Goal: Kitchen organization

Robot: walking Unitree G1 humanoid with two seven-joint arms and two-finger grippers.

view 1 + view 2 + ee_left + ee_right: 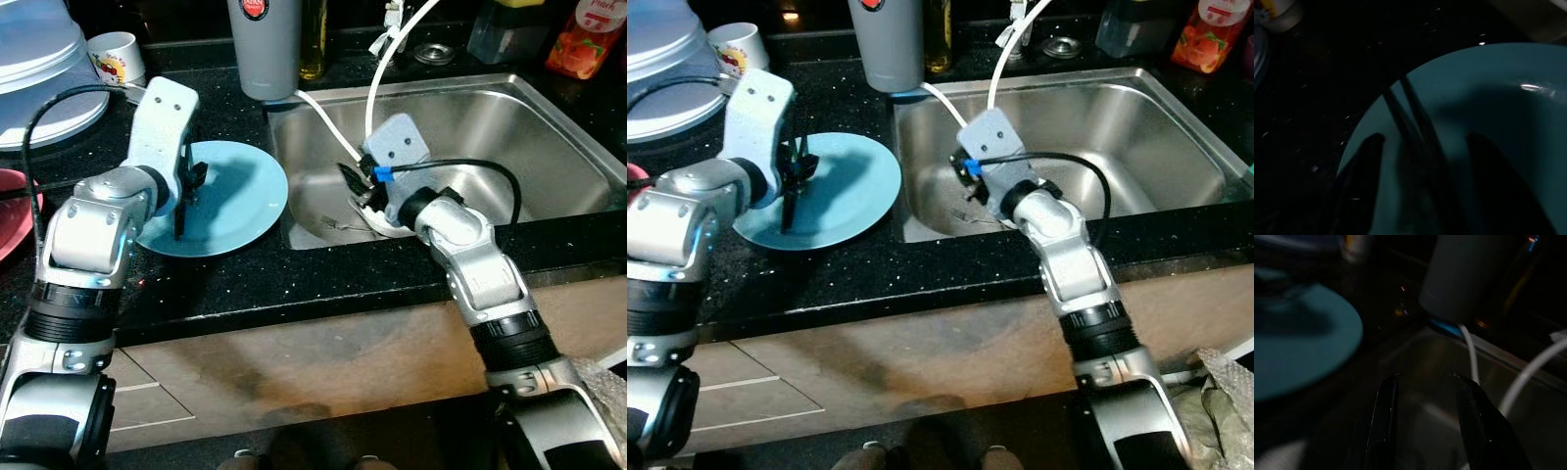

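Two pincers are at work around the sink point(549, 108). My left pincer point(184, 201) hangs over the blue plate point(230, 196), which lies flat on the black desk point(294, 279) just beside the sink; thin dark sticks, perhaps chopsticks point(1410, 117), lie between its parted fingers, though whether it grips them I cannot tell. My right pincer point(1427, 426) is released inside the sink, above a fork point(338, 225) on the bottom. I judge the next move is lifting cutlery out. White cables point(377, 83) trail past my right wrist and could snag; a grey tumbler point(265, 44) stands behind the sink's corner.
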